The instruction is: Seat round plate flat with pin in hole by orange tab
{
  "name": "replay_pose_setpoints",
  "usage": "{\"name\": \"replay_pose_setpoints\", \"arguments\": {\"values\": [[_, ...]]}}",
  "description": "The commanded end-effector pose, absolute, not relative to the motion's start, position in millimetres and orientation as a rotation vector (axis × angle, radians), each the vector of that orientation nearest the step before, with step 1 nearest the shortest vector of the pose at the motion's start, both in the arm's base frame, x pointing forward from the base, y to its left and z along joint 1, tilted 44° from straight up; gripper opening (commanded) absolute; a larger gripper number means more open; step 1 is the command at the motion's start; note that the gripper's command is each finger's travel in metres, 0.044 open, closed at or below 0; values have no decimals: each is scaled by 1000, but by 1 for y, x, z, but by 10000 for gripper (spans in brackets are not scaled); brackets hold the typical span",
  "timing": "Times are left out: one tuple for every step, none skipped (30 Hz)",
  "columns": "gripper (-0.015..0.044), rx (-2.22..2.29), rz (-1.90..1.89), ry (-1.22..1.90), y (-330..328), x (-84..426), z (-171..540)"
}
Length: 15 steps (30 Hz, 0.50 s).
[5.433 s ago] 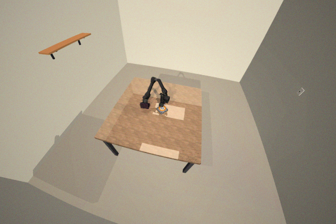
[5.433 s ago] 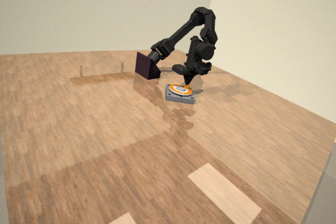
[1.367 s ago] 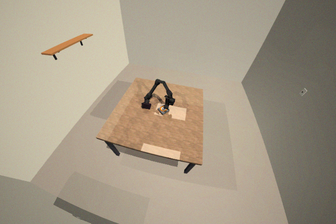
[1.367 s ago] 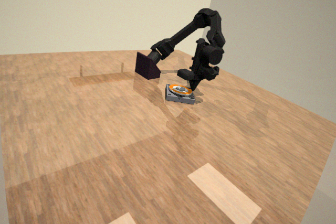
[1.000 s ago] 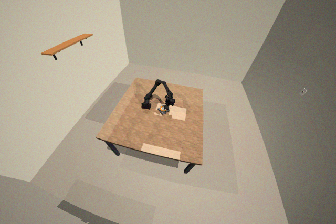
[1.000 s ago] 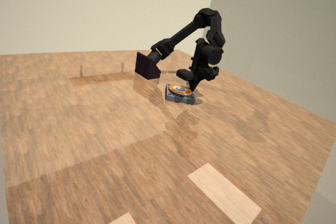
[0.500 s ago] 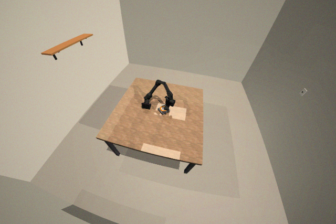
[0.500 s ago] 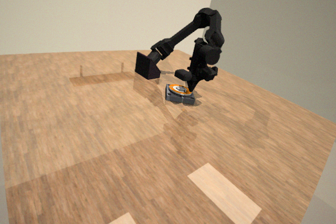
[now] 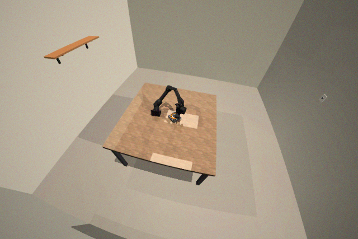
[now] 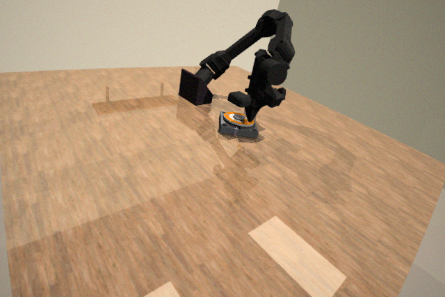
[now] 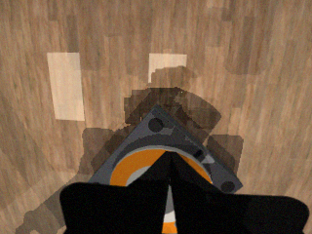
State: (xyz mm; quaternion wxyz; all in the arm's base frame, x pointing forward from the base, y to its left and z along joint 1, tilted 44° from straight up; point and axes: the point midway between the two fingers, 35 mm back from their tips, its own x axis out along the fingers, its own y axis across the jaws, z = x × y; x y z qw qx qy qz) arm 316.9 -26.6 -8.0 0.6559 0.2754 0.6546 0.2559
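The round plate (image 9: pixel 172 115) (image 10: pixel 229 116) (image 11: pixel 128 168), orange with a pale inner ring, sits around the grey post (image 10: pixel 239 117) on the dark grey square base (image 10: pixel 247 133) (image 11: pixel 138 138). A small upright orange tab (image 10: pixel 245 121) shows on the plate in the exterior view. My gripper (image 10: pixel 249 120) (image 11: pixel 170 156) is shut and empty. Its tips point down at the plate's orange rim, close beside the tab; whether they touch it is unclear. The fingers hide much of the plate in the wrist view. The pin and the hole are not visible, and the plate's tilt is hard to judge.
The base stands on the wooden table (image 9: pixel 161 140) (image 10: pixel 125 179), in front of the arm's own mount (image 9: pixel 156 112) (image 10: pixel 194 88). Round dark recesses and a pale triangular mark (image 11: pixel 209 159) show on the base. A wall shelf (image 9: pixel 72 47) is far off to the left.
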Motion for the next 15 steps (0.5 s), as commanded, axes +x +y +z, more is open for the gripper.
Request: {"name": "replay_pose_setpoints", "arguments": {"values": [[0, 623, 579, 1500, -29, 314, -15], [0, 623, 579, 1500, -30, 314, -15], [0, 623, 579, 1500, -31, 313, -16], [0, 623, 579, 1500, -31, 313, -16], [0, 623, 579, 1500, -32, 313, -17], [0, 623, 579, 1500, -33, 312, -17], [0, 623, 579, 1500, -33, 312, -18], [0, 623, 578, 1500, -34, 312, -18], [0, 623, 578, 1500, -34, 311, -19], [0, 623, 578, 1500, -35, 311, -19], [0, 623, 578, 1500, -35, 311, -20], [0, 623, 578, 1500, -36, 310, -21], [0, 623, 578, 1500, -36, 310, -22], [0, 623, 578, 1500, -35, 310, -23], [0, 623, 578, 1500, -36, 310, -22]]}}
